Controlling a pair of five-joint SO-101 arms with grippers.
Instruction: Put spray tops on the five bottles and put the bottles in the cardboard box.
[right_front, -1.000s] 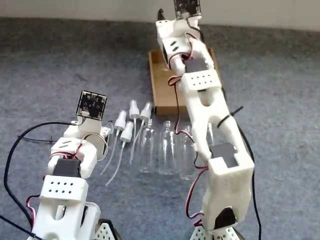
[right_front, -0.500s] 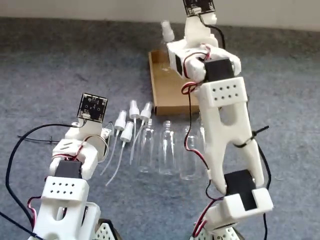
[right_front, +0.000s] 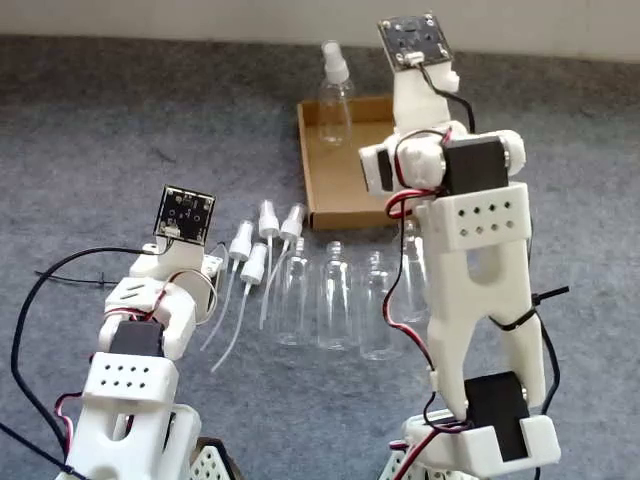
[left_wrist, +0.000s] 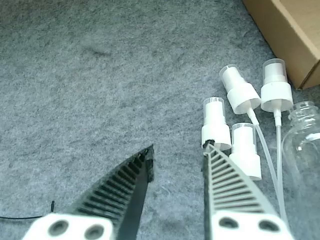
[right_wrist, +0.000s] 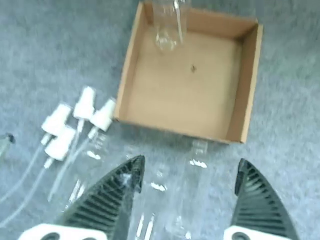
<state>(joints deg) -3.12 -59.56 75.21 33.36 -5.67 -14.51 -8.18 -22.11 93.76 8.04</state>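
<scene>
Lying in a row on the grey carpet (right_front: 100, 120), four open bottles (right_front: 330, 295) pointed their necks at the cardboard box (right_front: 305, 160), long axes running away from the robot. A fifth bottle (right_front: 335, 95) (already capped) stood upright in the box's far left corner. Four spray tops (left_wrist: 240, 125) lay just left of the row, heads toward the box, thin tubes trailing back toward the robot. The left claw (left_wrist: 177, 150) hung low with its fingers apart and nothing between them, and the nearest top sat just beside one fingertip, off to the claw's right. The right claw (right_wrist: 190, 162), also spread and empty, hovered high above the row. By position, the left claw looked the nearer to the tops.
</scene>
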